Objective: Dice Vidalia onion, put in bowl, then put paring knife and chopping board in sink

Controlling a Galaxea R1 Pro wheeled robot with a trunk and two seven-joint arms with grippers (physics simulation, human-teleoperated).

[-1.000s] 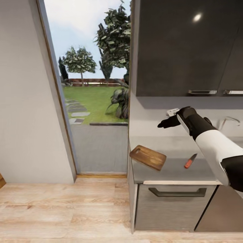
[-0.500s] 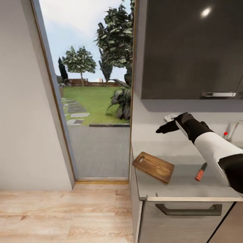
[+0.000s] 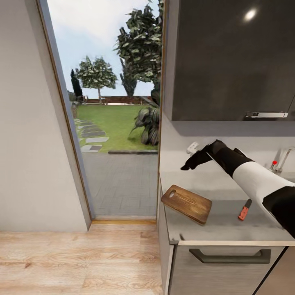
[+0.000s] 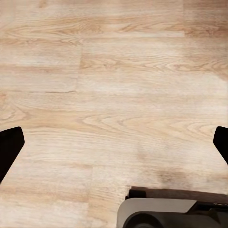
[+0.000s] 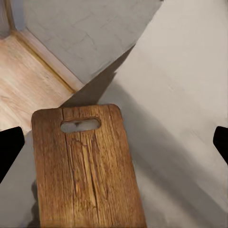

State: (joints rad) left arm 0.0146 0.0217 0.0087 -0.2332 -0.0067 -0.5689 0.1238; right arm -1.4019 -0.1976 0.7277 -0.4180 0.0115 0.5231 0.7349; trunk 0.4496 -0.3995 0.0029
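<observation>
Two task items are lying on the grey worktop [image 3: 221, 229]. Chopping board [image 3: 187, 203]: dark brown, resting flat near the worktop's corner by the open doorway [image 3: 110, 123], its handle-slot end overhanging the edge slightly; it is sitting below the right gripper [image 3: 189, 165] and a little nearer the robot. Paring knife [image 3: 244, 210]: red handle, dark blade, lying well apart from the board, back along the arm, under its white forearm. Right gripper: hovering above the worktop, holding nothing, fingers spread wide as the right wrist view is showing over the board [image 5: 85, 166]. Left gripper [image 4: 114, 142]: hanging over the pale wooden floor [image 4: 114, 71], fingers likewise spread wide, empty. Chrome tap [image 3: 282, 159]: standing far to the right of the right gripper.
</observation>
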